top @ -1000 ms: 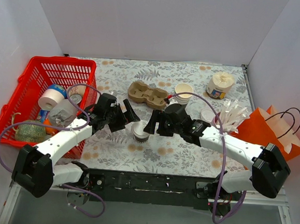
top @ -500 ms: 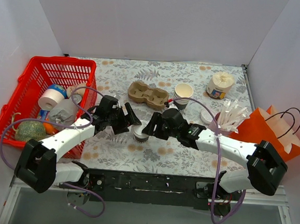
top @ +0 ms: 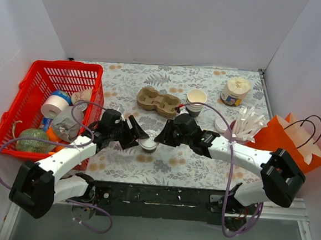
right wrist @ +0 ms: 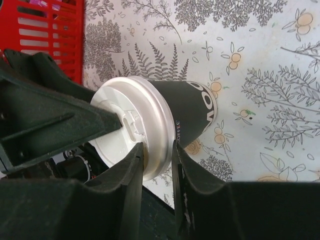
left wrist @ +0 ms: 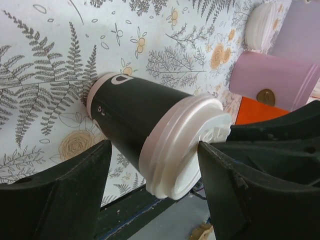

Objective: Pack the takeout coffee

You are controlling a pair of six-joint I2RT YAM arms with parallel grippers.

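Note:
The takeout coffee is a dark paper cup with a white lid, standing on the floral table near the front between my two arms. In the left wrist view the cup lies between the spread fingers of my left gripper. The right-hand finger is at the lid's edge and the left-hand one stands off the cup. My left gripper is open. My right gripper pinches the rim of the white lid, one finger on its top and one outside. It reaches the cup from the right.
A red basket of odds and ends stands at the left. Behind the cup lies a cardboard cup carrier, beside stacked cream cups. A pink cup of white sticks, an orange paper bag and a tub are at the right.
Both grippers have moved down a little at the cup and narrowed. The right jaws have shut onto the lid's rim, and the left fingers now flank the cup.

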